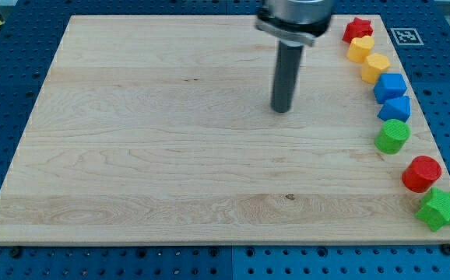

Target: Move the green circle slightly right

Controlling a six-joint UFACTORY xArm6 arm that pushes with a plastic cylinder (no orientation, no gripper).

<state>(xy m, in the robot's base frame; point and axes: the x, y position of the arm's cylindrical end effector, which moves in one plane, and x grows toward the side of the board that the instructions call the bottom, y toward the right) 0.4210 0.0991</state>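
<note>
Green circle (392, 136) sat close to the right edge of the surface (170, 155), about halfway down, just below a blue block (396, 108) and well above a red cylinder (421, 173). My tip (281, 109) was well apart from it, toward the top middle of the surface, touching no block. I judged the push had not begun: I had yet to bring the tip round to the circle's left side. The rig had no jaws, so there was nothing to open or close.

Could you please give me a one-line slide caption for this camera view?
My tip is moving mid-board, well left of the green circle in a column of blocks along the wooden board's right edge.
</note>
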